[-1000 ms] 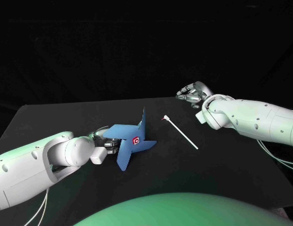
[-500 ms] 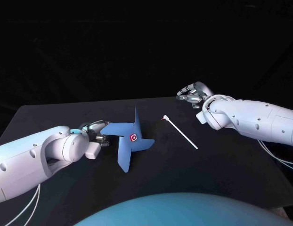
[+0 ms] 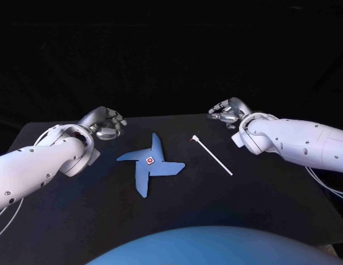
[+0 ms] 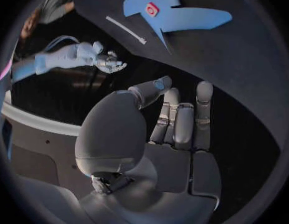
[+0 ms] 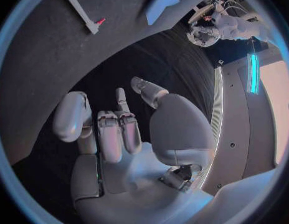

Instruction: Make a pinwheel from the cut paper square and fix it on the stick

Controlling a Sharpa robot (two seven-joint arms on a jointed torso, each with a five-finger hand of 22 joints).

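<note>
Both hands hold nothing. My left hand hangs above the black table with its fingers loosely apart, and my right hand hangs there too with its fingers curled in.

The blue paper pinwheel lies mid-table with its red-and-white hub facing up. The white stick lies near it on my right, not touching.

Judgement:
- **Pinwheel:** the paper is light and floppy and creases easily, so I should take it near the hub, not by a blade tip.
- **Stick:** it is thin and stiff and may roll, so I should pinch it mid-shaft.

Count: one pinwheel, one stick.
</note>
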